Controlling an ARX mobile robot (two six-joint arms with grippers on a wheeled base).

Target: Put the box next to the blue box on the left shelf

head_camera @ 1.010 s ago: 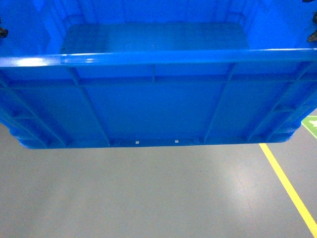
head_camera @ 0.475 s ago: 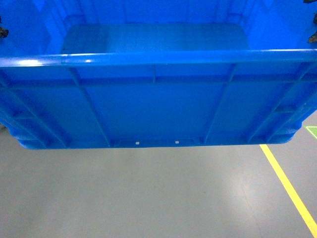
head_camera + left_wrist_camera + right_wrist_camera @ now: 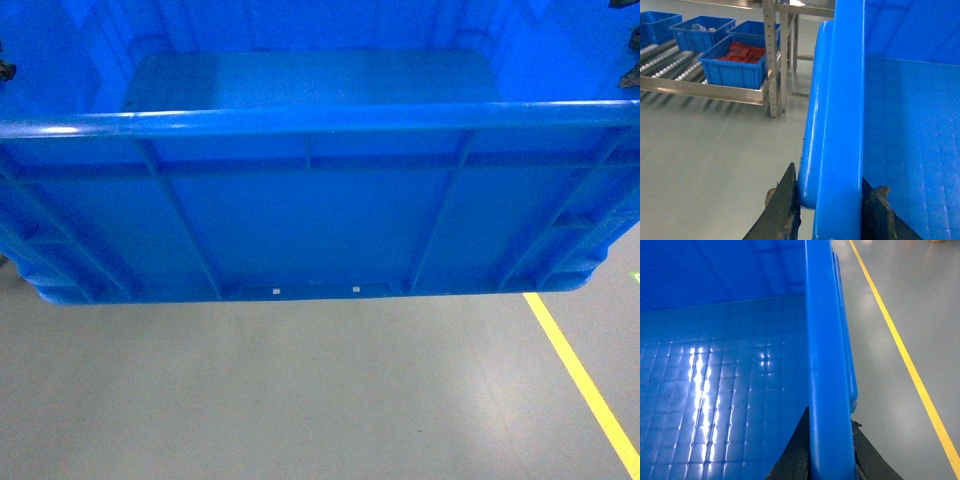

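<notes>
- While we carry the blue crate [image 3: 310,210] above the grey floor [image 3: 300,400], it fills the upper part of the head view, its near wall facing us and its rim level.
- Our left gripper [image 3: 830,205] is clamped on the crate's left rim at the bottom of the left wrist view, one finger outside the wall and one inside.
- Our right gripper [image 3: 829,450] pinches the right rim the same way, low in the right wrist view.
- A yellow floor line [image 3: 585,385] runs along the lower right of the head view.
- At the upper left of the left wrist view stands the roller rack [image 3: 715,90], well apart from us, with a blue bin of red parts [image 3: 737,65] at its near end and more blue bins [image 3: 700,32] behind.
- We judge this the transport step. Next we need to turn toward that rack, close in, and set the crate on the rollers beside a bin there, keeping both grips even so it stays level.
</notes>
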